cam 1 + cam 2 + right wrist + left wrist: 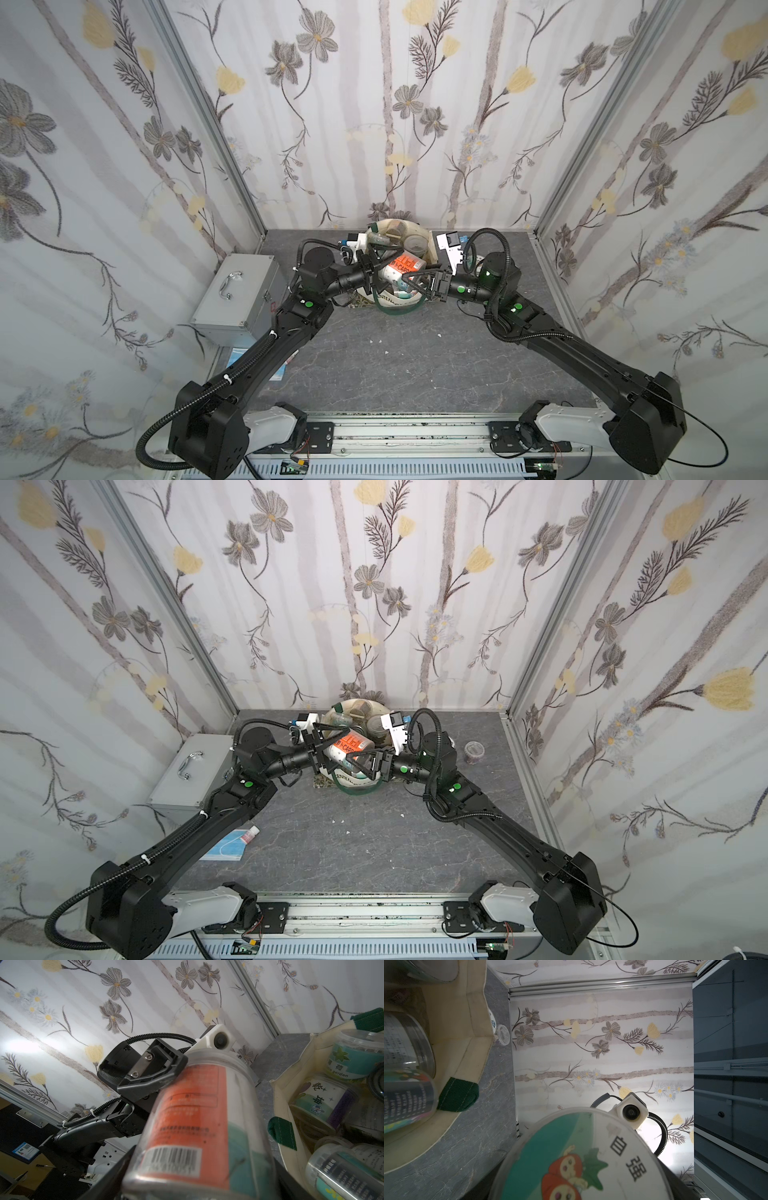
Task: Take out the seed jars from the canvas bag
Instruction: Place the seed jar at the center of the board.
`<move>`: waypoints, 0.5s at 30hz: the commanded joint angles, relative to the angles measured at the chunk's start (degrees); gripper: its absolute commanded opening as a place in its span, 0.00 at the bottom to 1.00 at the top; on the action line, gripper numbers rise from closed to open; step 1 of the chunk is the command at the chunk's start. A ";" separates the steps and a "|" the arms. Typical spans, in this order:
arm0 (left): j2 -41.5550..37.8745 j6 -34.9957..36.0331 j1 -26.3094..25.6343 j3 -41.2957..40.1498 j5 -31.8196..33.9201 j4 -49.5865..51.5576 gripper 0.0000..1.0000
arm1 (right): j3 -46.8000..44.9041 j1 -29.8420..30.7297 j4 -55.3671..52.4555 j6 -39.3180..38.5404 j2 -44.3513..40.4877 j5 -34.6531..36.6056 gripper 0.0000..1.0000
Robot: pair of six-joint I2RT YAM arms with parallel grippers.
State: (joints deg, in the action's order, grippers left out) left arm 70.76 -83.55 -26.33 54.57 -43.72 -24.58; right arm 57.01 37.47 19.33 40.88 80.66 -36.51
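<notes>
Evidently mid-removal: the right tool (pixel 411 284) grasps an orange jar (pixel 197 1126) above the bag (pixel 401 302), at 12 o'clock on the desk (pixel 395 365). The left tool (pixel 386 269) stands spread, one finger (pixel 151 1076) against its lid end. More jars (pixel 324 1105) lie inside. Next, probably carry it clear, then set down.

Orange jar (pixel 193 1122) lid (pixel 581 1157) reads "自强"; teal jar (pixel 351 1059) reads "garden"

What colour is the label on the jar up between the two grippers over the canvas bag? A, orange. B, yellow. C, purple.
A: the raised jar between the left gripper and right gripper, above the canvas bag, wears an orange label.
</notes>
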 commanded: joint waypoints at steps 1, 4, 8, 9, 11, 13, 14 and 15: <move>-0.43 -0.65 -0.22 -0.16 -1.84 -3.37 0.79 | 0.82 0.15 2.28 -0.33 0.37 0.22 0.75; -0.45 -0.57 -0.31 -0.03 -1.68 -3.58 0.76 | 0.91 0.29 1.78 -0.53 0.46 0.21 0.79; -0.72 0.39 -0.30 0.05 -1.24 -2.89 0.75 | 1.26 0.34 0.62 -0.97 0.37 0.65 0.89; -0.88 0.96 -0.23 0.17 -1.02 -1.93 0.75 | 1.30 0.25 0.22 -1.11 0.30 0.90 0.91; -1.38 3.67 -0.17 0.90 0.13 1.69 0.74 | 1.35 0.30 -0.96 -1.71 -0.04 1.64 0.98; -1.93 7.33 0.05 2.33 1.70 7.28 0.74 | 1.48 0.25 -2.77 -2.36 -0.32 3.07 1.00; -2.33 9.48 0.26 3.28 2.75 10.46 0.75 | 1.52 0.21 -3.66 -2.83 -0.42 3.74 1.00; -2.71 11.39 0.46 4.04 3.77 13.39 0.75 | 1.44 0.16 -4.36 -3.10 -0.55 4.15 1.00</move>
State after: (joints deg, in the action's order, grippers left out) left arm 69.12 -78.59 -26.24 56.64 -42.57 -17.47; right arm 58.00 37.65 17.06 39.38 80.44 -34.85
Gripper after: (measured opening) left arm 0.837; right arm 0.999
